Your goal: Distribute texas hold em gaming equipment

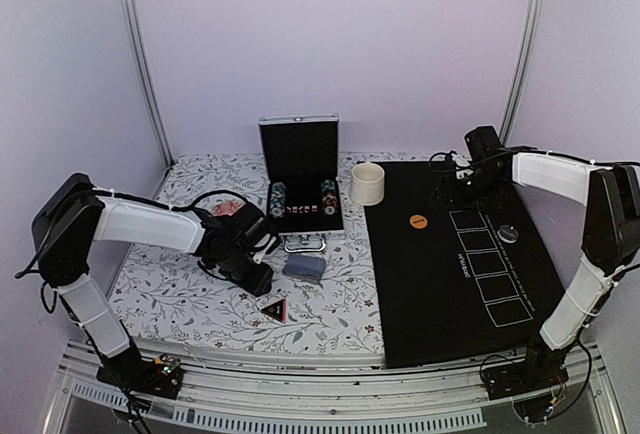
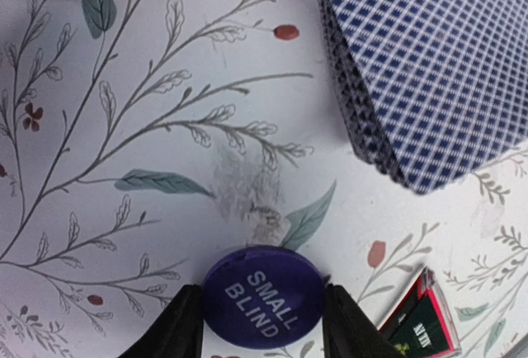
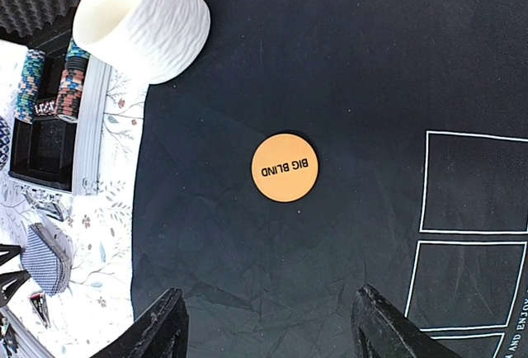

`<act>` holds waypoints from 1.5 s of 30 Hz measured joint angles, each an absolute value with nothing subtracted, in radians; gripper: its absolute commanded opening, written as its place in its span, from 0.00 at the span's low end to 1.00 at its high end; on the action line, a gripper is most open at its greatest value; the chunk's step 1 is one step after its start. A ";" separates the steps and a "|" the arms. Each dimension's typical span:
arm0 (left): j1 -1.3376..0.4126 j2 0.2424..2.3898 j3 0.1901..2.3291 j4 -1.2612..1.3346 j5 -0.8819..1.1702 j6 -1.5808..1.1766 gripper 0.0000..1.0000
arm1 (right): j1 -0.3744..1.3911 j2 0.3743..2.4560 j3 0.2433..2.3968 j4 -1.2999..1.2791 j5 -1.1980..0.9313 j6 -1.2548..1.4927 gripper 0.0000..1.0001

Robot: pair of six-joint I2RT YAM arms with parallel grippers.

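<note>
Between the fingers (image 2: 177,333) of the left gripper (image 2: 262,292), dark blue disc (image 2: 262,304) just above the bottom edge. Up and right of them, card deck (image 2: 429,61) cropped at top and right. Just right of the right-hand finger, triangle marker (image 2: 417,329) partly cut off, print partly readable. Far above the right gripper (image 3: 268,292), cream cup (image 3: 140,20) clipped at the top edge. Chip stacks (image 3: 49,86) with edge stripes visible.

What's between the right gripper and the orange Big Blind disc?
Nothing. In the right wrist view, only bare black mat lies between the right gripper and the orange Big Blind disc. The gripper is open and holds nothing.
</note>
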State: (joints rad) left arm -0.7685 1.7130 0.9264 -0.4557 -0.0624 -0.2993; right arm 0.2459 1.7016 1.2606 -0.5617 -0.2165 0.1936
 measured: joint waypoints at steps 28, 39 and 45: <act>-0.792 1.673 0.898 -0.541 -0.046 -0.300 0.79 | 0.246 1.660 1.247 -0.576 -0.216 0.194 0.70; -0.828 1.708 0.929 -0.540 -0.067 -0.302 0.60 | 0.246 1.657 1.229 -0.577 -0.215 0.194 0.70; -0.830 1.720 0.942 -0.543 -0.066 -0.303 0.51 | 0.246 1.655 1.216 -0.567 -0.215 0.194 0.70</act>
